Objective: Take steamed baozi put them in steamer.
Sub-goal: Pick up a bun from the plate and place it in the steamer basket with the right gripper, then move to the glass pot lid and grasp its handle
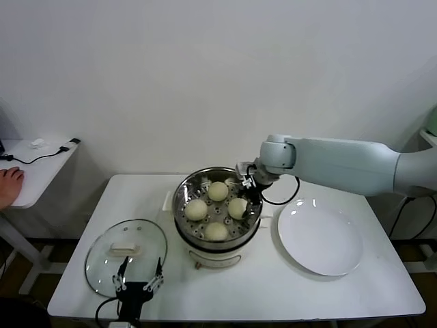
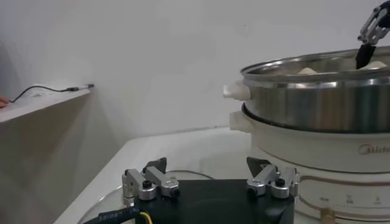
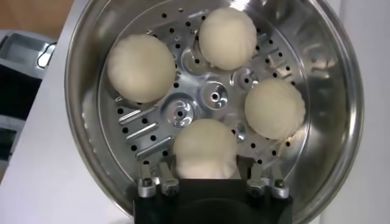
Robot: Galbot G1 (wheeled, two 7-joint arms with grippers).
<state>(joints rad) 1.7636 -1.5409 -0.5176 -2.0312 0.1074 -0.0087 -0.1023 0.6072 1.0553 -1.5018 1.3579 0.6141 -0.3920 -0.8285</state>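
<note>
The steamer stands mid-table with four cream-white baozi on its perforated tray. They lie at the back, left, front and right. My right gripper reaches into the pot over the right-hand bun. In the right wrist view the gripper is open, its fingers on either side of that baozi, which rests on the tray. My left gripper is parked open and empty at the table's front edge; it also shows in the left wrist view.
A round glass lid lies flat left of the steamer, just behind the left gripper. An empty white plate sits to the steamer's right. A side table with cables stands far left.
</note>
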